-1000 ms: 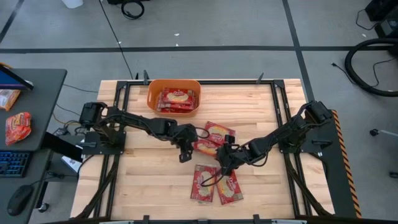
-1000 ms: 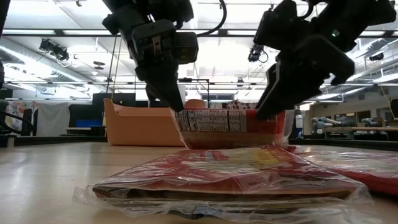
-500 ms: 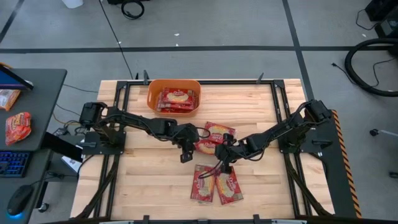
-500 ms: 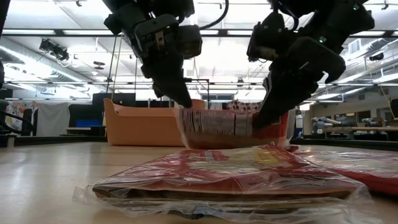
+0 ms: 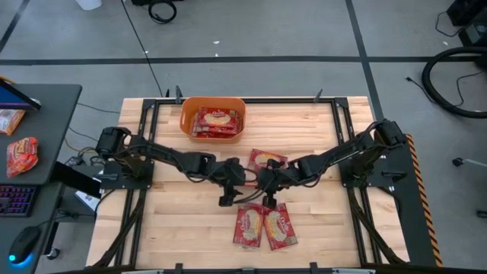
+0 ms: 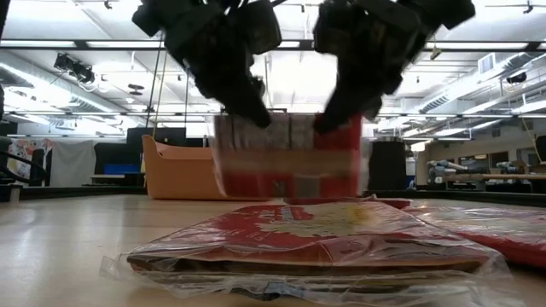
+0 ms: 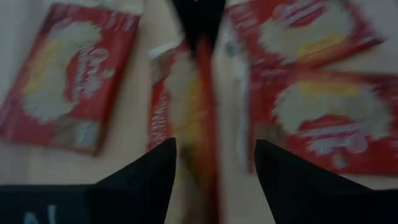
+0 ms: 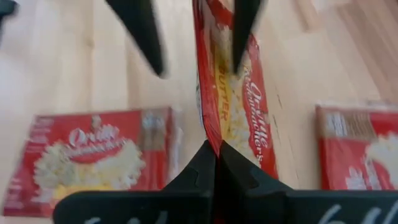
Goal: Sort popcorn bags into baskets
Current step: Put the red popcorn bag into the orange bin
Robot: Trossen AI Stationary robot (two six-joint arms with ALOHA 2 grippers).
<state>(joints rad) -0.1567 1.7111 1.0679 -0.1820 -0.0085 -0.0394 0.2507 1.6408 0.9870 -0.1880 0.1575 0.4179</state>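
One red popcorn bag (image 6: 286,158) hangs on edge above the table's middle, between my two grippers. My right gripper (image 8: 216,146) is shut on it. My left gripper (image 7: 214,149) is open, with a finger on either side of the bag's other end (image 7: 193,106). Three more bags lie flat on the table: one beyond the grippers (image 5: 266,160) and two side by side toward the near edge (image 5: 249,226), (image 5: 279,227). The orange basket (image 5: 185,114) stands at the far edge with several bags (image 5: 217,120) in it. My right gripper pinches the bag's edge (image 8: 208,127) between its two shut fingers, at the bag's upper right corner (image 6: 337,124). The fingers slant down from the table's right. The bag hangs upright below them, clear of the table. My left gripper: whether a finger (image 8: 245,31) touches the bag, I cannot tell.
The two near bags lie right under the held one's near side. A dark side table (image 5: 46,114) left of the workbench carries a snack packet (image 5: 21,154) and a keyboard. Bare wood lies toward the table's left and right edges.
My left gripper, which was shut on the bag's left end, has opened. My right gripper has shut on the bag's right end, then gone up and toward the table's left. The bag, whose lower edge was on the table, now hangs clear.
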